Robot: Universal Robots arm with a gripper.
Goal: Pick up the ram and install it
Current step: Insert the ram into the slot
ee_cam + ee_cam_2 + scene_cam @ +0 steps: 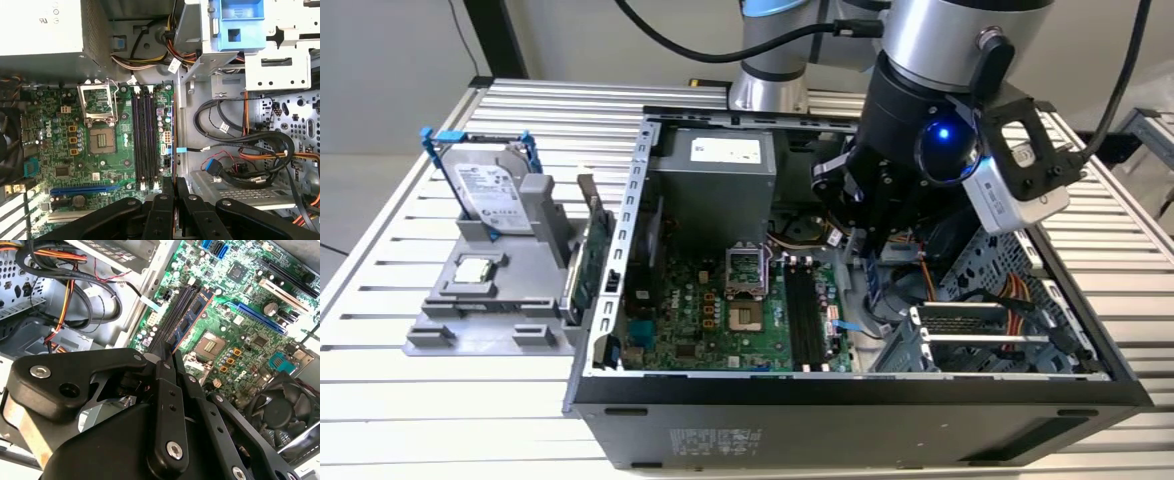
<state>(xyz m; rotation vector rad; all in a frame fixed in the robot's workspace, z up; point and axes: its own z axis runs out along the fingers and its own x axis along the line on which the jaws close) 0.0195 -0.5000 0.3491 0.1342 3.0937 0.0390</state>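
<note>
The ram (pixel 192 315) is a thin blue stick held between my fingertips. It hangs above the motherboard, running alongside the black memory slots (pixel 172 315). In the first wrist view the ram (pixel 173 140) shows edge-on, just off to the side of the slots (pixel 144 140) and apart from them. My gripper (pixel 174 189) is shut on the middle of the ram. In the exterior view my gripper (pixel 862 245) reaches down into the open computer case, above the far end of the slots (pixel 803 320).
A power supply (pixel 714 170) and a CPU socket (pixel 747 290) flank the slots. Loose cables (pixel 240 150) and a drive cage (pixel 974 330) crowd the case on the exterior view's right. Outside it, a grey stand (pixel 494 300) carries a hard drive (pixel 494 190) and a green card (pixel 594 255).
</note>
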